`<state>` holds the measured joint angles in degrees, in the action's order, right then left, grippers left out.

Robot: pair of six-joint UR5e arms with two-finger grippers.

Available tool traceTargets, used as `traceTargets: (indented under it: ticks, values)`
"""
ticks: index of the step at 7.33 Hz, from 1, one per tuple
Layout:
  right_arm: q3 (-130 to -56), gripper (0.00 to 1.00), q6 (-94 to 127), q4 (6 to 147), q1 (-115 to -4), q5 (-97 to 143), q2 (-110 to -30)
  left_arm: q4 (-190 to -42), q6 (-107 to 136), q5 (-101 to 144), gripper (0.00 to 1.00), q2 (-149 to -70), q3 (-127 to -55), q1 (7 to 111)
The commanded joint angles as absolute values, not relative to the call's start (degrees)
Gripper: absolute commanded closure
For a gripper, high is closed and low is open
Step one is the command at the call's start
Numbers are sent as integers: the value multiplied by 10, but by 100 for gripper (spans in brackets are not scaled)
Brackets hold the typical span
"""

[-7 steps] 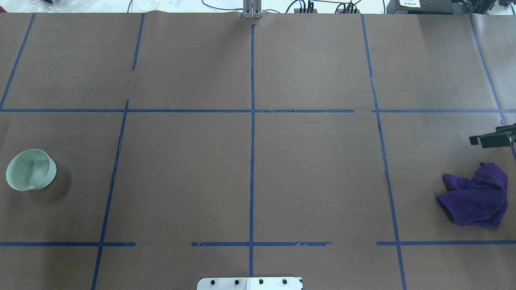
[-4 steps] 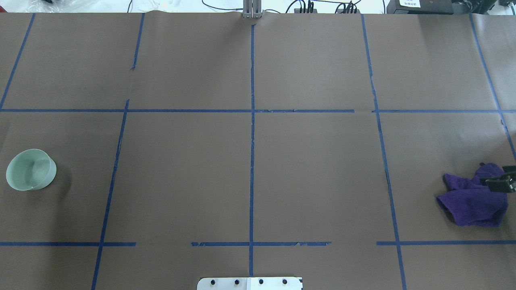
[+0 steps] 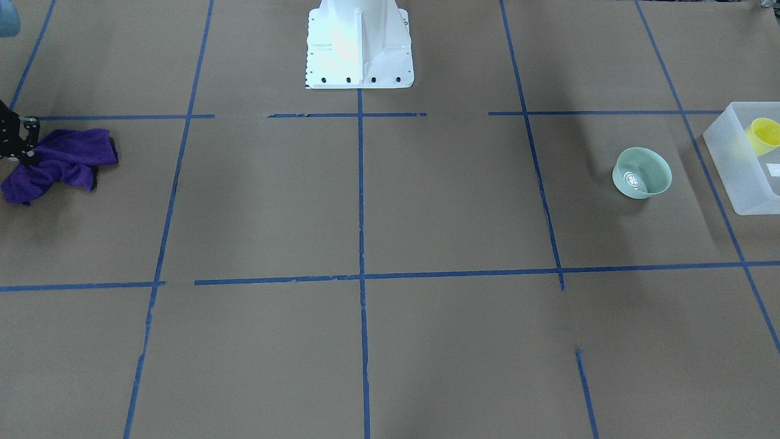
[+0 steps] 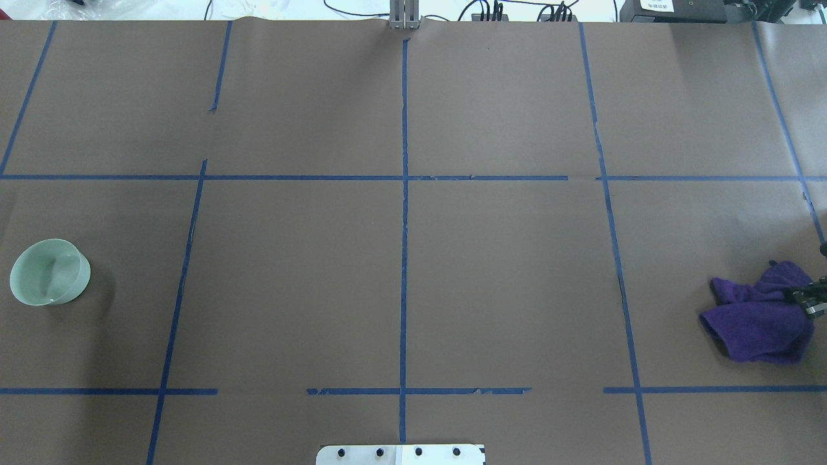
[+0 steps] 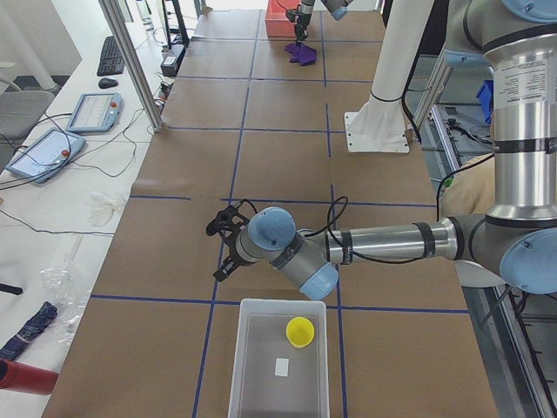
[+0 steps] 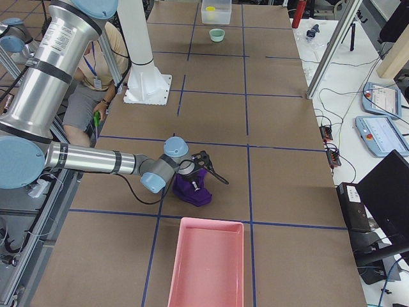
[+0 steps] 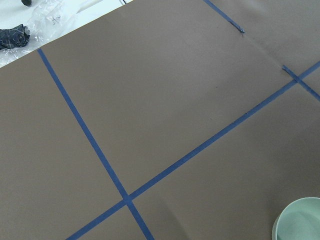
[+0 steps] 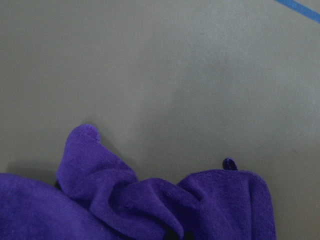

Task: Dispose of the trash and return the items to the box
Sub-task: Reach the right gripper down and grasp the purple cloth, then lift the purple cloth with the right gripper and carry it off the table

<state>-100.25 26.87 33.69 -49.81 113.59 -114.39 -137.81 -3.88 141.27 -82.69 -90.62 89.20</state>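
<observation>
The right gripper (image 4: 809,300) has descended onto the purple cloth (image 4: 759,316), jaws nearly closed, pinching it; pickup appears imminent. Left gripper (image 5: 228,235) finger state cannot be determined. The bowl (image 4: 50,272) stands far left, near but outside the box (image 3: 731,167).

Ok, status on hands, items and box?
Right hand at purple cloth; left hand near box; left grip unclear. Cup in box, bowl outside beside it. Nothing between them.

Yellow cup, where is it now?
In the front-facing view the yellow cup is inside the frosted box at the right edge, the robot's left; the green bowl sits just outside.
</observation>
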Motion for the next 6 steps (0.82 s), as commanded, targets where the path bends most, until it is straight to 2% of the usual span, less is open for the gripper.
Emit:
traceTargets:
  ticks: [1, 2, 4, 6]
  values:
    - [-1005, 100, 255, 354, -531, 1148, -1136, -1378, -39, 1412, 0, -826, -907, 892]
    - [-1030, 100, 186, 414, -575, 1175, -1120, -1378, -35, 1412, 0, -827, -907, 892]
    - [-1093, 100, -44, 694, -772, 1271, -1030, -1377, 9, 1410, 0, -828, -911, 889]
    - [-1088, 100, -281, 906, -922, 1274, -938, -1377, 15, 1408, 0, -829, -915, 876]
